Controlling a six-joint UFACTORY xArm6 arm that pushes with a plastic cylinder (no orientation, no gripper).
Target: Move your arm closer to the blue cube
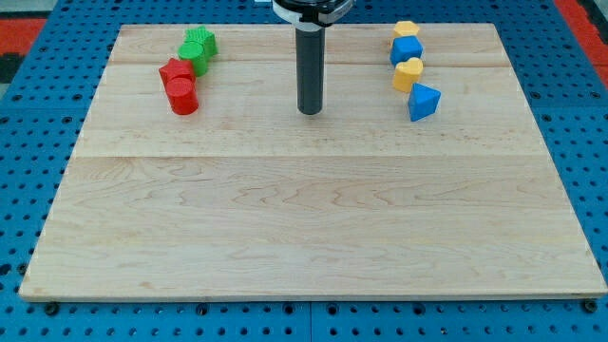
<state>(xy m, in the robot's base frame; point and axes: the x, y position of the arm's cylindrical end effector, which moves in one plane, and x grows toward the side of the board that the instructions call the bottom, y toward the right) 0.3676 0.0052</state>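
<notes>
My tip [310, 111] on pale wooden board [304, 218], upper centre, touching nothing. Blue cube [407, 49] well apart toward view's right, between two yellow blocks.

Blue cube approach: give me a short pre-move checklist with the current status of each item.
1. Blue cube in view, upper right column: ok.
2. My tip visible, on bare board left of the column: ok.
3. Straight path from tip to cube free of blocks: ok.
4. Neighbours touching the cube: yellow block above, yellow block below, so a nudge risk: not ok.
5. Red and green blocks off the path: ok.
</notes>
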